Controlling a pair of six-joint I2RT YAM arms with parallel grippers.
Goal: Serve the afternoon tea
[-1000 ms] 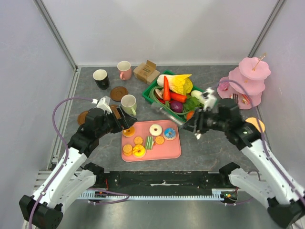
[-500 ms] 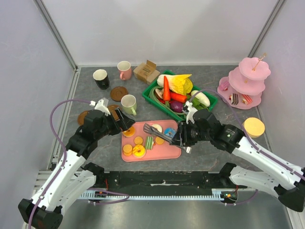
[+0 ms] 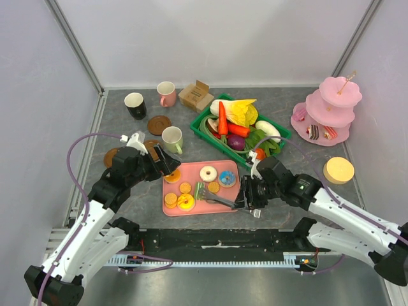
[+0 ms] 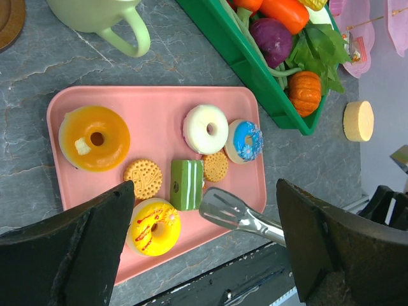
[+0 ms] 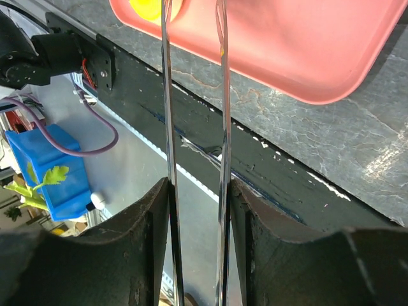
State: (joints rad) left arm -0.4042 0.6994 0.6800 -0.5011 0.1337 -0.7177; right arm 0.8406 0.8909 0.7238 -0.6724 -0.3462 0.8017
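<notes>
The pink tray [image 3: 233, 203] holds iced donuts: orange [image 4: 94, 138], white [image 4: 206, 129], blue [image 4: 247, 141] and yellow [image 4: 153, 227]. Round biscuits [image 4: 143, 178] and a green striped cake slice [image 4: 187, 184] lie among them. My right gripper [image 3: 246, 195] is shut on metal tongs [image 3: 220, 200]. Their open tips [image 4: 229, 210] hover just right of the cake slice, holding nothing. Between the right fingers [image 5: 255, 242] both tong arms [image 5: 222, 159] run up toward the tray [image 5: 306, 44]. My left gripper [image 3: 167, 163] is open and empty above the tray's left end. The black mug [image 3: 135, 105], pink mug [image 3: 166, 94] and pale-green mug [image 3: 172, 139] stand behind, among brown coasters [image 3: 159, 124].
A green basket [image 3: 210, 134] of toy vegetables sits behind the tray, a small cardboard box [image 3: 196, 95] to its left. A pink tiered stand [image 3: 331, 108] at the back right carries cake slices [image 3: 312, 132]. A round yellow block [image 3: 338, 170] lies behind my right arm.
My right arm has swung from beside the basket down to the tray's near right corner, carrying the tongs; their tips now reach over the tray. The left arm has barely moved.
</notes>
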